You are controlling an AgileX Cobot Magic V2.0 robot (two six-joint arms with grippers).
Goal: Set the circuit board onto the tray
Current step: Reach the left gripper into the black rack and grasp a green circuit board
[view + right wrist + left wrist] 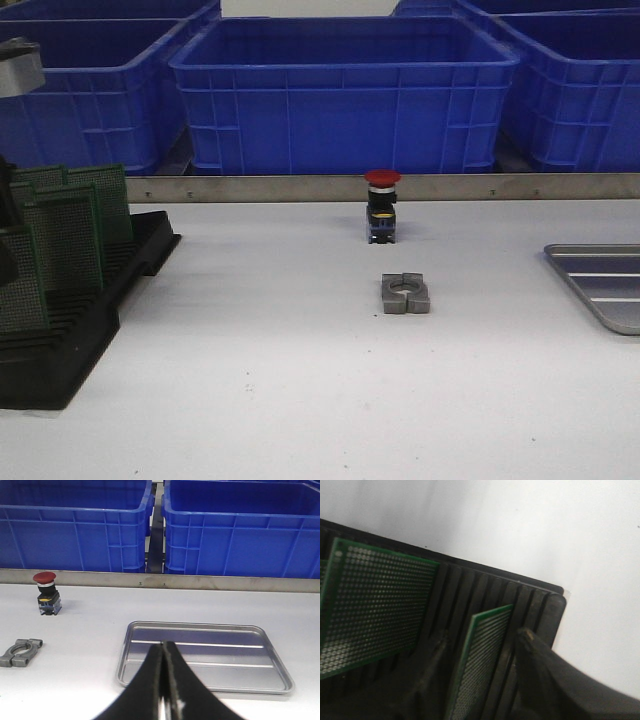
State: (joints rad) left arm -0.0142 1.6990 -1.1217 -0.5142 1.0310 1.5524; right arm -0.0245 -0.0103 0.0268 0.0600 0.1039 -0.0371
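While your left gripper [485, 675] straddles a circuit board [480, 665] upright in the black rack [70, 340], jaws spread, treat it as light, stiff, fragile; pinch its top edge; the tray [205, 655] waits empty; right gripper [163, 680] pressed together.

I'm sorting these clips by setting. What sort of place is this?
Probably a factory or electronics assembly bench: blue plastic bins line the back, green perforated circuit boards stand in a black slotted rack, and a red emergency-stop button sits on the white table.
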